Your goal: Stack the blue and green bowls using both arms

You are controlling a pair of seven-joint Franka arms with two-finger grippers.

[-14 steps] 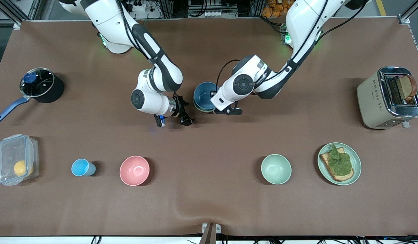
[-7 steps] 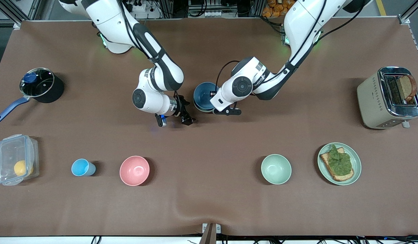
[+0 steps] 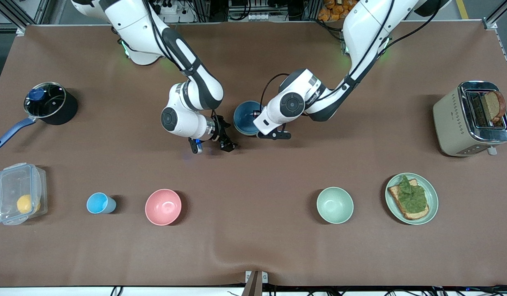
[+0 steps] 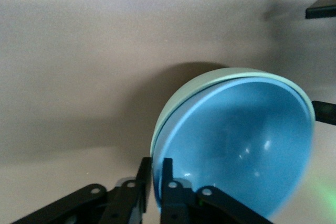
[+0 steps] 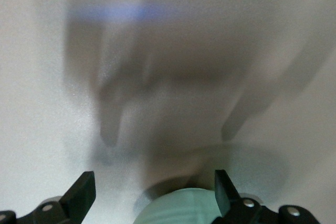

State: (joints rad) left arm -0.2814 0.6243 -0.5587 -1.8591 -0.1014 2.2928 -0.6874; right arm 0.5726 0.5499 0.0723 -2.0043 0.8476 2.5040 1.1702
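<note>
Bowls, four. One blue bowl (image 3: 245, 118) nested inside one pale green bowl (image 4: 210, 85); the pair sits mid-table, between the two wrists. In the front view only the blue one shows clearly; the left wrist view shows the green rim wrapping its outside. One pink bowl (image 3: 163, 206) and one mint-green bowl (image 3: 334, 204) stand well apart in the row nearer the front camera, both upright and empty.

Left gripper (image 4: 153, 184): at the nested bowls' rim on the side toward the left arm's end. Fingers nearly closed, one inside the blue bowl and one outside, pinching the rim. The left wrist housing covers part of the bowls in the front view.

Right gripper (image 3: 212, 144): low over bare table, just beside the bowls toward the right arm's end. Fingers spread wide, holding nothing. Its wrist view shows a pale green rim edge between the fingertips.

Other items, one each. Black saucepan (image 3: 49, 103) with glass lid and blue handle, at the right arm's end. Clear lidded container (image 3: 19, 193) holding a yellow fruit, nearer the camera than the saucepan. Light-blue cup (image 3: 99, 203), between container and pink bowl. Green plate (image 3: 411, 198) with toast and a lettuce leaf, beside the mint-green bowl. Toaster (image 3: 471, 118) with one slice of bread up, at the left arm's end.
</note>
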